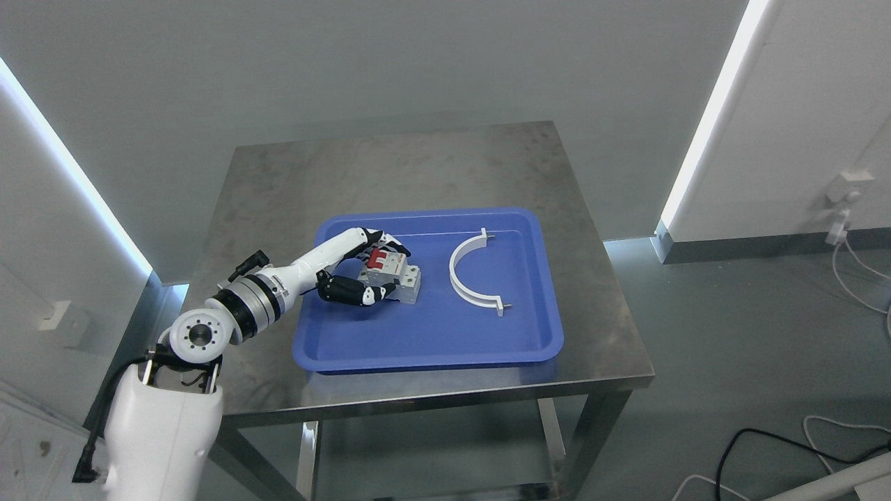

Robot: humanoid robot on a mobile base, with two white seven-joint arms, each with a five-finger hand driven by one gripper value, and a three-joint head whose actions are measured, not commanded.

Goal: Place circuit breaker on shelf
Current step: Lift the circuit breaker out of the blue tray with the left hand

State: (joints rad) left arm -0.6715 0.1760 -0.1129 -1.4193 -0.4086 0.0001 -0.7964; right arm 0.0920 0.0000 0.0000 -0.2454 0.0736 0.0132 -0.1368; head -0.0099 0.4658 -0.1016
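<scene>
A grey circuit breaker [395,277] with a red switch sits in the left part of a blue tray [431,348] on a steel table. My left hand [379,275] reaches in from the lower left and has its fingers curled around the breaker: fingers [387,243] over its far side, thumb [351,291] on its near side. The breaker appears to rest on the tray floor. My right arm is out of view.
A white half-ring clamp [470,273] lies in the right part of the tray. The steel table [390,167] has bare surface behind the tray. Cables lie on the floor at the right [779,445]. No shelf shows.
</scene>
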